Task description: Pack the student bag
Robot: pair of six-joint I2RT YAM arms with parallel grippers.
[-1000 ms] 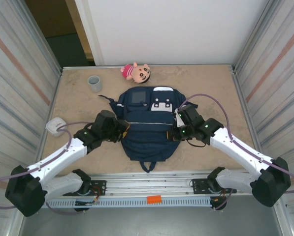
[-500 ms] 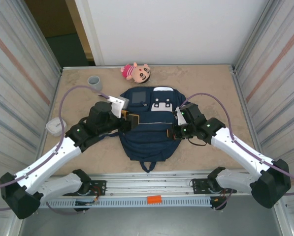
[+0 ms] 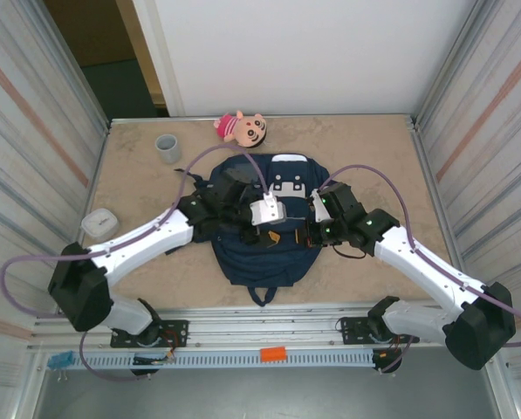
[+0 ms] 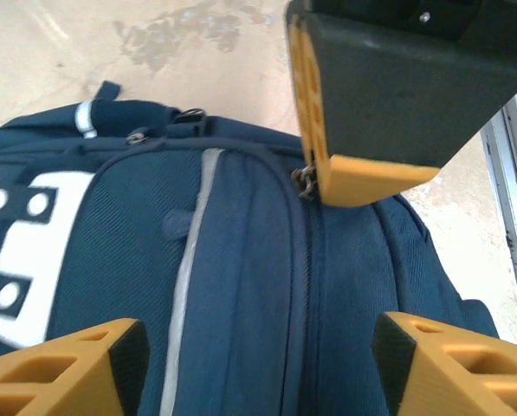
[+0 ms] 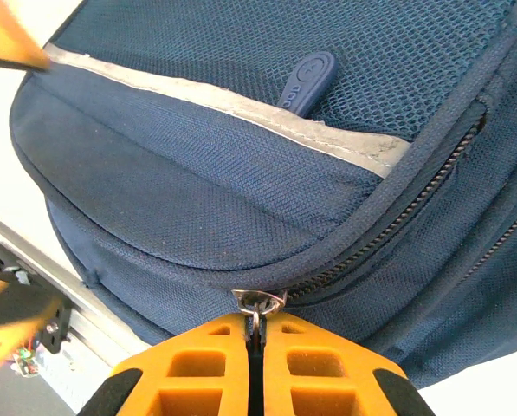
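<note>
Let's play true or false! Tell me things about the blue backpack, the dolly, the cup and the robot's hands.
1. The navy-blue fabric backpack lies on the beige table. True.
2. The right gripper is shut on the backpack's small metal zipper pull. True.
3. The left gripper squeezes the pink plush doll. False: it is open over the backpack; the doll lies on the table beyond the backpack.
4. The grey cup stands on the backpack. False: it stands on the table, apart from the backpack.

Evenly lit, a mottled beige tabletop (image 3: 373, 166) lies between a ribbed metal left wall (image 3: 24, 131) and right wall (image 3: 496, 113), with a white panel (image 3: 295, 52) at the far side and a dark opening (image 3: 112, 61) far left.
</note>
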